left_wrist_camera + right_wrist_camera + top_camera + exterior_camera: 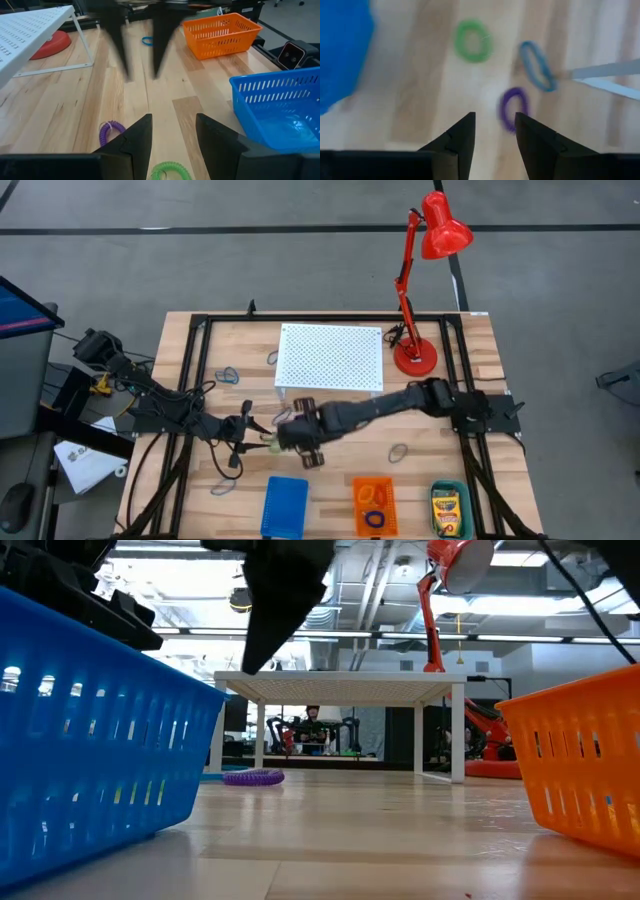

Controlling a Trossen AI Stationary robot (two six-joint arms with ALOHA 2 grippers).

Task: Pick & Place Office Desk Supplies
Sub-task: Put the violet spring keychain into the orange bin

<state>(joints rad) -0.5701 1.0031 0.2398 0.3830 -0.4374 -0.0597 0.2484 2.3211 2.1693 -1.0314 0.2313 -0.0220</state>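
A purple loop (514, 109), a green loop (473, 41) and a blue loop (538, 65) lie flat on the wooden table. My right gripper (494, 127) hovers above them, pointing steeply down, open and empty; the purple loop is the closest to its fingertips. In the high view it is at mid-table (292, 438). My left gripper (172, 135) hovers at the left, open and empty, with the green loop (170, 171) below its fingers and the purple loop (111, 131) beside them. A crayon box (446, 505) lies in the green tray.
Along the near edge stand a blue basket (285, 505), an orange basket (375, 490) holding loops, and the green tray (447, 488). The white perforated stand (330, 357) and the red lamp (415, 355) are at the far side. More loops (398, 452) lie scattered on the table.
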